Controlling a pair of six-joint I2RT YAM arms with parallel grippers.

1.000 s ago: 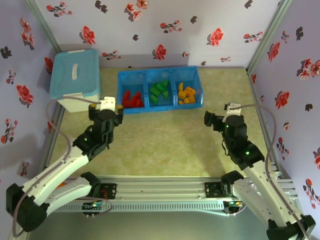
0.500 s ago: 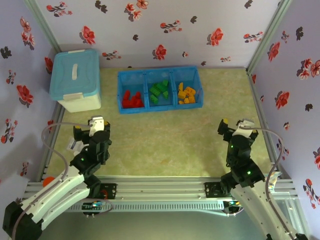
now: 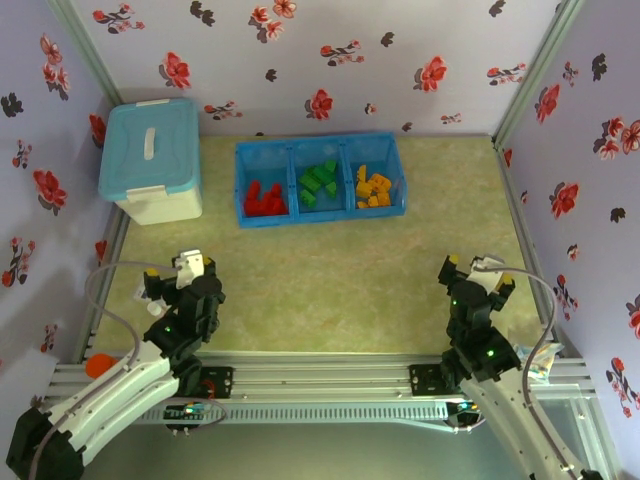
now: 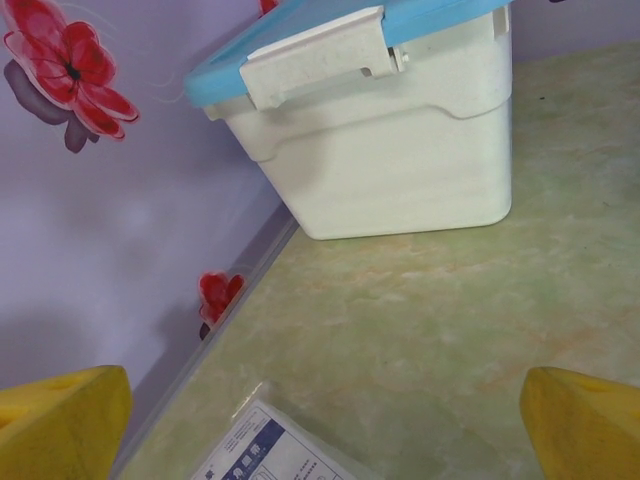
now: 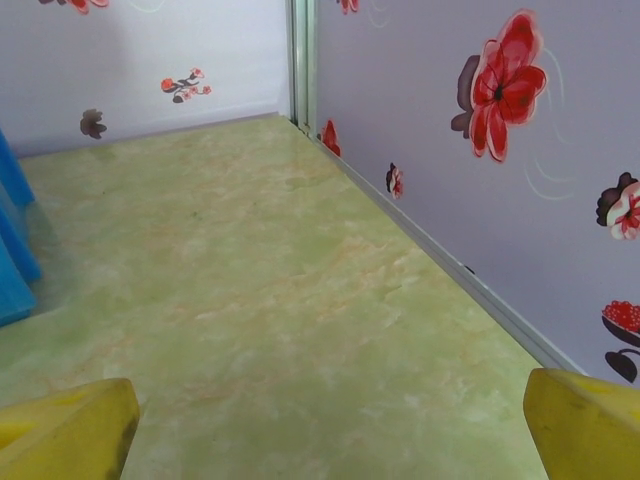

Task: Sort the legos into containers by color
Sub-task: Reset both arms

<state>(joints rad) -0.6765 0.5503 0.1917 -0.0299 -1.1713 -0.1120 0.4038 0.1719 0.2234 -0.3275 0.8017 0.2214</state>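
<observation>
At the near edge of the table (image 3: 330, 270), both arms are now folded back close to their bases. A second ago the left arm was stretched out to the left front corner of the tray, next to the storage box, and the right arm sat further out at mid-table. Both have pulled back since, with only a small shift over the last half second.

The left gripper (image 3: 178, 268) hangs over bare table near the left wall. In the wrist view (image 4: 320, 425) its yellow fingers (image 4: 60, 420) sit at the two frame edges, spread wide, with nothing between them and touching nothing. Ahead of it are the white storage box (image 4: 400, 150) with its pale blue lid, and a printed paper slip (image 4: 265, 450) lying on the table below.

The right gripper (image 3: 478, 268) is the same: fingers wide apart in its wrist view (image 5: 320, 425), holding nothing, bare table underneath, and a sliver of the blue tray (image 5: 12, 250) at the left edge.

The tray (image 3: 320, 217) is unmoved at the far side, well apart from both grippers. The bricks are sorted as before: red (image 3: 264, 198) in the left compartment, green (image 3: 320, 181) in the middle, orange-yellow (image 3: 372, 189) in the right. The storage box (image 3: 150, 155) sits just left of the tray, lid on.
</observation>
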